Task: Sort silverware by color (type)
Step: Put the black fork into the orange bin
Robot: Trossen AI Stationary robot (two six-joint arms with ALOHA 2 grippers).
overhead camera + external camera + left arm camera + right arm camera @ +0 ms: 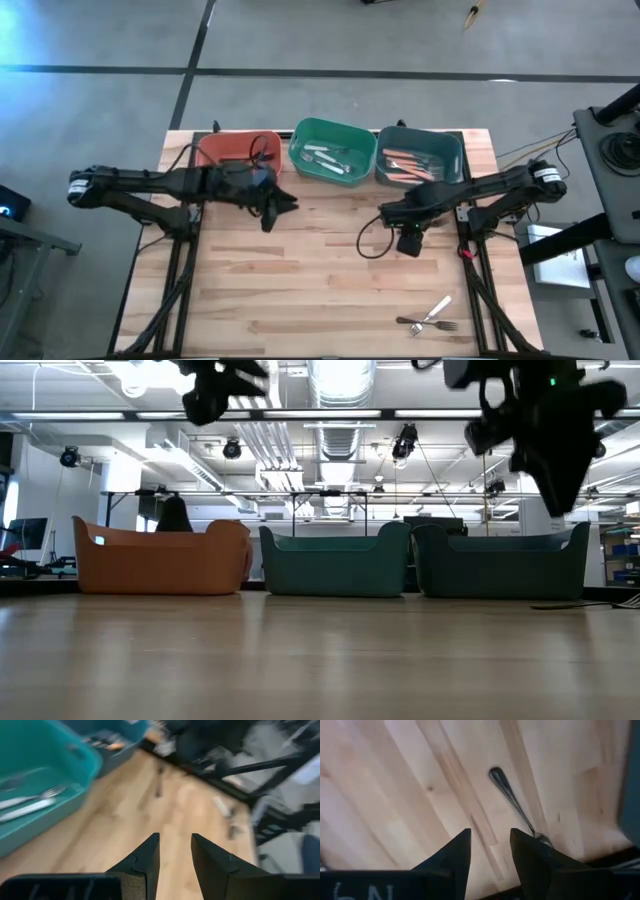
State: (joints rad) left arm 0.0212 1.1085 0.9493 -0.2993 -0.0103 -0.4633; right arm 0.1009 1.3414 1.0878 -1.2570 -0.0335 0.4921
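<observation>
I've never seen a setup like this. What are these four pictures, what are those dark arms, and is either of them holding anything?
These are four cameras on one moment. The top-down picture shows a wooden table with two dark robot arms, each ending in a two-finger grasping tool. The level picture looks across the table at three bins: a red-orange bin, a green bin and a teal bin. The other two pictures come from cameras on the arms' wrists, looking past their own fingers.

The green bin holds white-handled forks; the teal bin holds orange-handled forks. Two forks lie loose near the table's front right corner.

The left tool hovers near the red-orange bin, open and empty. The right tool is open and empty too, above a dark piece of silverware on the table.
</observation>
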